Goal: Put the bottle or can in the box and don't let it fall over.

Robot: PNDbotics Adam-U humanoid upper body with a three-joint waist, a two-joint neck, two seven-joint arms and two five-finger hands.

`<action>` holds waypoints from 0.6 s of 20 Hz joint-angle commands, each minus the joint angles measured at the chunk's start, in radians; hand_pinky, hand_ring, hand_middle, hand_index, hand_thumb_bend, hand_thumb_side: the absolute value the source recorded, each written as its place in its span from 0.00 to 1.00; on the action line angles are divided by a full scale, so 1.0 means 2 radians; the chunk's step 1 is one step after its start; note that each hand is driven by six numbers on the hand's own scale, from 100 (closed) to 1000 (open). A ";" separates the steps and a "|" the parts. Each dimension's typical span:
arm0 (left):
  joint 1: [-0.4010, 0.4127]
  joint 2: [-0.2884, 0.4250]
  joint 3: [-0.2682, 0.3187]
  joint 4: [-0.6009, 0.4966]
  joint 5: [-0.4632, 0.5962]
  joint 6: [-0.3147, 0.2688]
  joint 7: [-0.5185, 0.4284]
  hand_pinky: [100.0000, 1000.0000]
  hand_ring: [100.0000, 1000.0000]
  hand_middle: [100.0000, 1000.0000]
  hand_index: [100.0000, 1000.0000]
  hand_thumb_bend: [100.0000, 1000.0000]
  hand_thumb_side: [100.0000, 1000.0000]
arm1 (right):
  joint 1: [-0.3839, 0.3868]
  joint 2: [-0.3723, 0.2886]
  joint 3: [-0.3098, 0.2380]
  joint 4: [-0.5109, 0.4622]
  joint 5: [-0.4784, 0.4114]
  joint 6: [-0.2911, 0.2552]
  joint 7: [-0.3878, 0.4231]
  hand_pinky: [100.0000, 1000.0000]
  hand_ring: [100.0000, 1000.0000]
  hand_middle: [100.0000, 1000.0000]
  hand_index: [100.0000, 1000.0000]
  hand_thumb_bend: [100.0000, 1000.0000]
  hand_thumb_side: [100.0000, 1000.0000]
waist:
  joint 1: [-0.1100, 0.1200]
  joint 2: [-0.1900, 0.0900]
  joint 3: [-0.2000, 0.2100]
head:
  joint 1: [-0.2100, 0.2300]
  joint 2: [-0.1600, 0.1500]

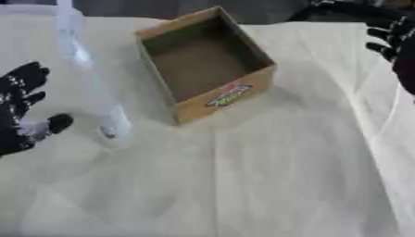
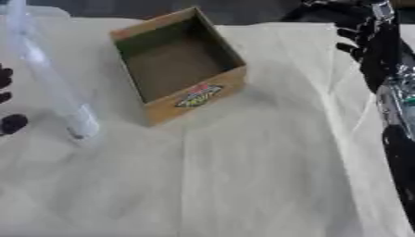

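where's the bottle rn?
Clear bottle stands at the table's left, just left of the open cardboard box, beside the open left hand.

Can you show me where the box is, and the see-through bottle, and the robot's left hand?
cardboard box (image 1: pixel 231 96): left eye view, on its front wall by the label.
clear bottle (image 1: pixel 85 65): left eye view, mid-body.
left hand (image 1: pixel 18 92): left eye view, on its palm.

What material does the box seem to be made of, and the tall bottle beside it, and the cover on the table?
Box: probably cardboard, matte brown, thin straight walls, a printed label on the front. Bottle: looks like clear plastic, since the cloth shows through it; glass is possible. Table cover: seems a thin off-white cloth or paper sheet, matte, with fold creases.
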 commanded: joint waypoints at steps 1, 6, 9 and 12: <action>-0.014 0.010 -0.006 0.004 0.005 0.003 -0.007 1.00 1.00 0.89 0.95 0.72 0.16 | -0.008 -0.009 -0.001 -0.009 0.002 -0.003 0.010 0.90 0.94 0.81 1.00 0.45 1.00 | 0.001 -0.014 -0.001 | 0.002 -0.001; -0.027 0.008 -0.017 0.018 0.005 0.008 -0.017 1.00 1.00 0.89 0.95 0.72 0.16 | -0.008 -0.008 0.000 -0.011 0.016 -0.007 0.028 0.88 0.93 0.79 0.99 0.16 0.92 | 0.002 -0.013 -0.003 | 0.004 0.000; -0.034 0.007 -0.022 0.026 0.005 0.009 -0.024 1.00 1.00 0.90 0.95 0.72 0.16 | -0.008 -0.007 -0.002 -0.011 0.018 -0.006 0.030 0.87 0.92 0.79 0.98 0.16 0.92 | 0.002 -0.013 -0.003 | 0.005 0.000; -0.041 0.006 -0.027 0.032 0.005 0.010 -0.032 1.00 1.00 0.90 0.95 0.72 0.16 | -0.008 -0.007 -0.002 -0.010 0.016 -0.004 0.028 0.87 0.91 0.78 0.98 0.17 0.92 | 0.002 -0.013 -0.004 | 0.005 0.000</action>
